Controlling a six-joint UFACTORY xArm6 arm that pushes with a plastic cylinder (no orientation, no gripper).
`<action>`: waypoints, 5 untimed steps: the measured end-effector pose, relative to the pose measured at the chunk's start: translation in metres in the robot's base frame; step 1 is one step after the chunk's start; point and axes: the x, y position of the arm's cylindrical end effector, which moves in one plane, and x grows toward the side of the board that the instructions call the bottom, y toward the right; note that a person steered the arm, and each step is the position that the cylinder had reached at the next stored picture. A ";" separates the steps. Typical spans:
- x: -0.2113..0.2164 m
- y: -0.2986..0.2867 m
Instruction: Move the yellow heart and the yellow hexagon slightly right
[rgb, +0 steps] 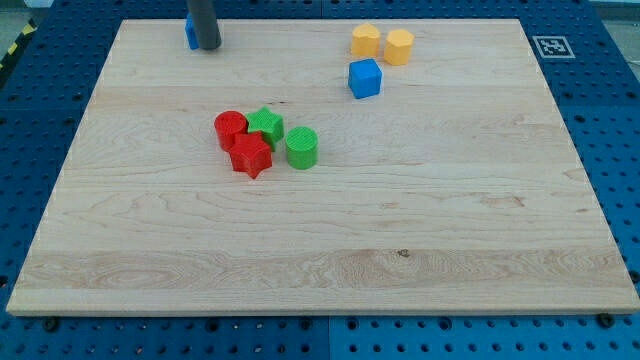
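The yellow heart (365, 41) and the yellow hexagon (399, 46) sit side by side, touching, near the view's top, right of the middle. A blue cube (365, 78) lies just below them. My tip (206, 46) is at the view's top left, far left of both yellow blocks. It stands against a blue block (189, 32) that it partly hides, so that block's shape cannot be made out.
A cluster sits left of the board's middle: a red cylinder (230, 129), a red star (251, 156), a green star (266, 124) and a green cylinder (302, 147). The wooden board (420, 250) lies on a blue perforated table. A fiducial tag (552, 45) is at the top right.
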 end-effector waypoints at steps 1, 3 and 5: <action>-0.003 -0.014; -0.002 -0.028; 0.045 0.079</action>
